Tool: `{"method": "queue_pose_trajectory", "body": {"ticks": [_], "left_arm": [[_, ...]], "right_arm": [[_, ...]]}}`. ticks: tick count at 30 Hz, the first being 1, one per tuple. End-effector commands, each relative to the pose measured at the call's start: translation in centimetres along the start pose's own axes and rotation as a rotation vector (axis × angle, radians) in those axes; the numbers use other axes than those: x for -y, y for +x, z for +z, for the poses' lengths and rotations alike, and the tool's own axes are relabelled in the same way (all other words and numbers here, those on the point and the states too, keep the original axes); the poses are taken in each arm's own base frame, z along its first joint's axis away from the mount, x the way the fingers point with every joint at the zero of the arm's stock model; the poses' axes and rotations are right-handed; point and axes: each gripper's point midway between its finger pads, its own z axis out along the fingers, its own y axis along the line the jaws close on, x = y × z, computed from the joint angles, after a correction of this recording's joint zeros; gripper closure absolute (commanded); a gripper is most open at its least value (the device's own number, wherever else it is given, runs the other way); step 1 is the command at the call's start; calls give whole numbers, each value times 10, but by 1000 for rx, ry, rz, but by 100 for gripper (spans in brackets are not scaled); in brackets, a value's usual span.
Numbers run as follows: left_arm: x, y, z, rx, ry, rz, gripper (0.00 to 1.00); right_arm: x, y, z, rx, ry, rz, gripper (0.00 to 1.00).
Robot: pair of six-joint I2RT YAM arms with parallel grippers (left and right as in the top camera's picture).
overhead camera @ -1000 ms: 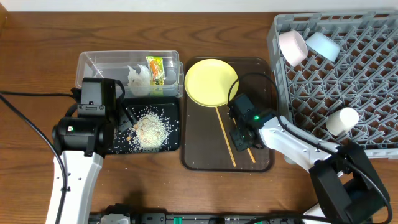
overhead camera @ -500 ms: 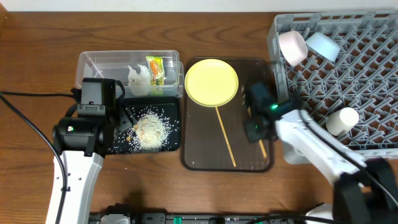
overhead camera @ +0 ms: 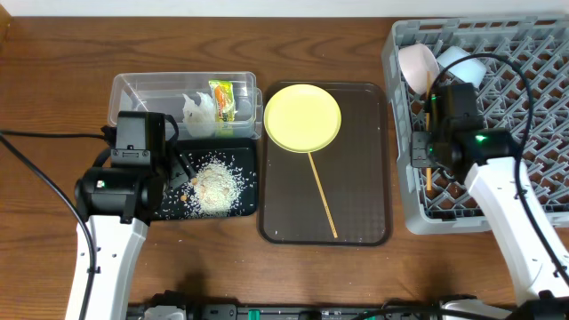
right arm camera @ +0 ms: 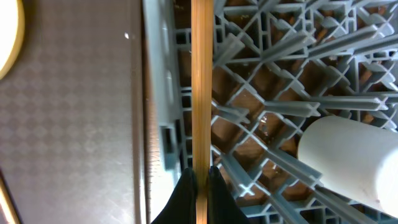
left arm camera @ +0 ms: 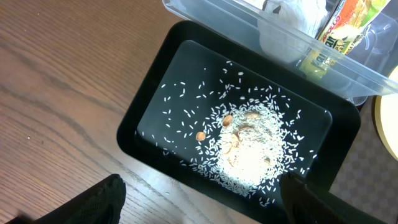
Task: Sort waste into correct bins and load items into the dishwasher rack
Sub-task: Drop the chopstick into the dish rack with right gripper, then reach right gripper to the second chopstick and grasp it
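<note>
My right gripper (overhead camera: 429,153) is shut on a wooden chopstick (overhead camera: 428,124) and holds it lengthwise over the left edge of the grey dishwasher rack (overhead camera: 507,107). The right wrist view shows its jaws (right arm camera: 201,177) pinching the chopstick (right arm camera: 201,74) above the rack's lattice (right arm camera: 267,62), with the white cup (right arm camera: 348,158) to the right. The second chopstick (overhead camera: 322,196) lies on the brown tray (overhead camera: 360,196) below the yellow plate (overhead camera: 303,117). A white bowl (overhead camera: 416,64) and a light-blue bowl (overhead camera: 464,62) sit in the rack's far left corner. My left gripper (left arm camera: 208,205) is open over the near edge of the black tray (left arm camera: 155,106) of rice (left arm camera: 249,146).
The clear tub (overhead camera: 147,93) behind the black tray (overhead camera: 169,204) holds the crumpled tissue (overhead camera: 199,114) and the snack wrapper (overhead camera: 222,100). The rack's left wall (right arm camera: 158,93) stands between the brown tray (right arm camera: 74,112) and the lattice. Bare wooden table lies at the left.
My right gripper has lifted one chopstick off the brown tray and carried it right, to above the rack's left edge. The left arm has not moved.
</note>
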Motion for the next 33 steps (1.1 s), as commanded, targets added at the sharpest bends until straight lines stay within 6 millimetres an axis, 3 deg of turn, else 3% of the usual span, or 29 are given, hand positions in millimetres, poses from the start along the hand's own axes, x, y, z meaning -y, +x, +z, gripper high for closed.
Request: {"method": "queue_pose_trajectory", "body": {"ticks": [1,6,10,14,19,22,25,28,33], "left_arm": [[-3,-2,-1,10,-15,-18,18],[-3,-2,-1,10,-15,-18,18],[-3,-2,-1,9,-16,-18,18],[-3,-2,-1,9,-16,-18,18],[-3,-2,-1,9,-16,-18,18],[-3,-2,-1,9,-16,-18,17],[-3,-2,-1,10,-15,-18,18],[-3,-2,-1,9,-16,-18,18],[-3,-2,-1,9,-16,-18,18]], "right_arm": [[-3,5,10,-42,-54,-54,99],[-5,21,35,-125,-52,-65,99],[-7,19,46,-132,-51,-65,94],[-7,4,35,-71,-56,-62,73],[-13,-30,-3,69,-97,-54,67],[-37,-41,-26,139,-213,-68,64],[-70,-35,-35,137,-328,-122,58],[-96,-17,-30,93,-360,-187,56],[-147,29,-4,-27,-404,-335,54]]}}
